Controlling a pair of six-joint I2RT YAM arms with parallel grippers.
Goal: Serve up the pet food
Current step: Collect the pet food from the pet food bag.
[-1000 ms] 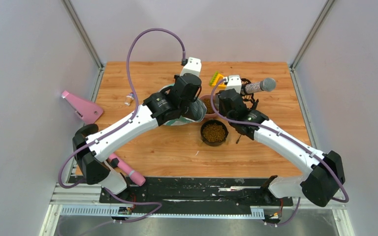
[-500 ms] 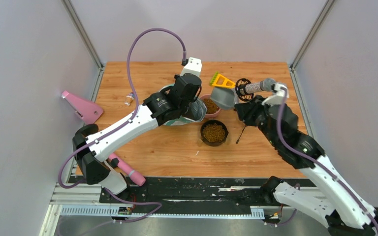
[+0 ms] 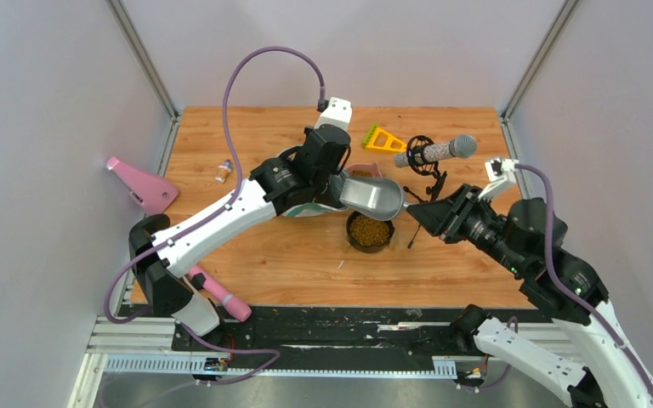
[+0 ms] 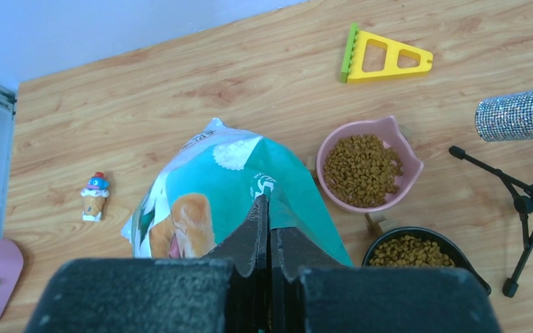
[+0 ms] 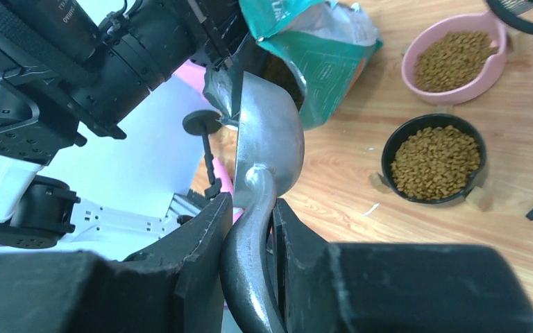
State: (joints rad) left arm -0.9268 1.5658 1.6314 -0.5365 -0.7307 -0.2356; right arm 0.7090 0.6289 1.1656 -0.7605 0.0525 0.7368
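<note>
Top view: scoop (image 3: pixel 372 197) hangs over black bowl (image 3: pixel 349 231) near table (image 3: pixel 306 263) centre, hiding most of pink bowl (image 3: pixel 357 167). Mic on stand (image 3: pixel 434 153) and yellow triangle (image 3: pixel 383 138) sit twd far edge. L arm stretches over bag (image 3: pixel 304 210), covering most of it; R arm elbow-up, reaching left.

L wrist: left gripper (image 4: pixel 262 205) fingers pressed together on bag's top. Pet food (image 4: pixel 361 168) fills both bowls.

R wrist: right gripper (image 5: pixel 250 201) pinches scoop handle.

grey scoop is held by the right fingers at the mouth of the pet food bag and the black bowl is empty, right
No: the black bowl is full of kibble, as the right wrist view shows. The right fingers do hold the grey scoop at the mouth of the pet food bag.
</note>
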